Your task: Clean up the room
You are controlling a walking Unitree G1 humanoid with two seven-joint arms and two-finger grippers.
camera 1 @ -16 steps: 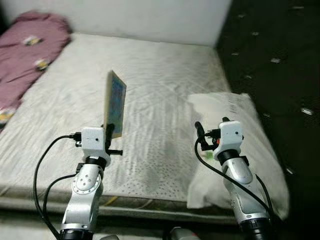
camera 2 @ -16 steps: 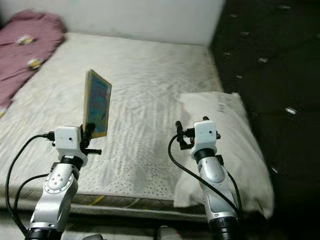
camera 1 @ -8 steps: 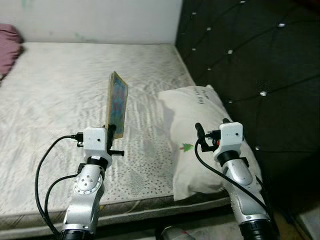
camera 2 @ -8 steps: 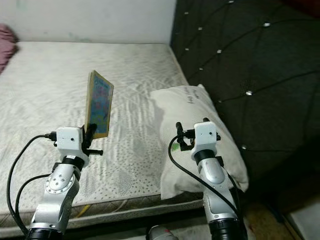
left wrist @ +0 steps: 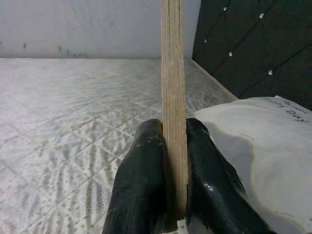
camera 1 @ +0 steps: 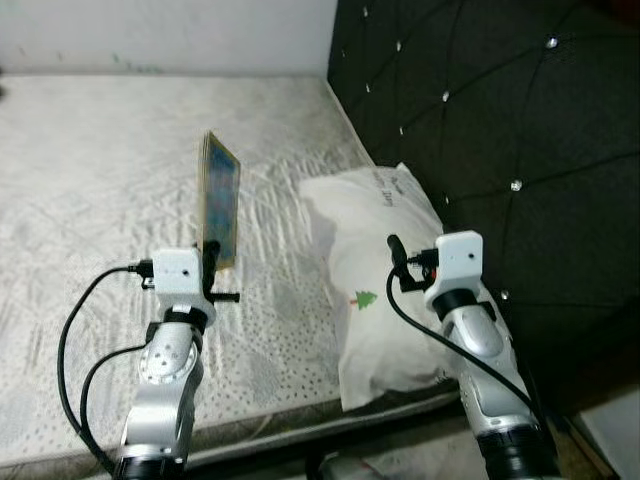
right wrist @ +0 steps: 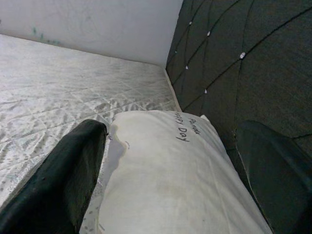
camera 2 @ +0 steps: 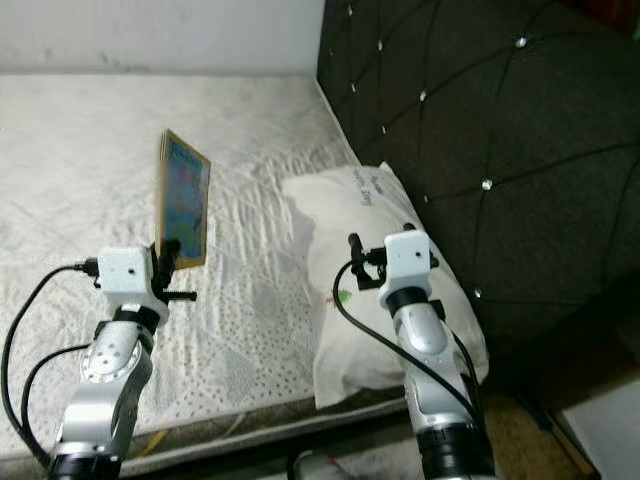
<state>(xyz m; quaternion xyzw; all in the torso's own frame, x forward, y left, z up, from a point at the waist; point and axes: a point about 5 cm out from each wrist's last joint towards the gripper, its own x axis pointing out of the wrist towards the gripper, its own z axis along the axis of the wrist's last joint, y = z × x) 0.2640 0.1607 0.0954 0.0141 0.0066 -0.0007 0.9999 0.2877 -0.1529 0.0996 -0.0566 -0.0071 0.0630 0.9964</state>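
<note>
Nearest the camera, the left claw (left wrist: pixel 168 195) is clamped on the lower edge of a thin book (camera 1: pixel 219 212), holding it upright and edge-on above the front of the mattress (camera 1: pixel 90 200). The right claw (right wrist: pixel 175 195) hangs wide and empty over the white pillow (camera 1: pixel 375 280), its fingers (right wrist: pixel 63 180) spread either side of the pillowcase.

Against the views of a second ago, the whole scene has slid left: the camera has swung to the right, so the pink blanket at the far left has dropped out of sight and the dark tufted headboard (camera 1: pixel 480 130) now takes up the right side. The book sits in the claw much as it did; the turn is the robot's, not the book's.

Beyond the pillow, the bare mattress runs back to the pale wall (camera 1: pixel 160 30).

As I judge it, the book is still in transit, and the robot is turning to find somewhere off the bed to put it.
</note>
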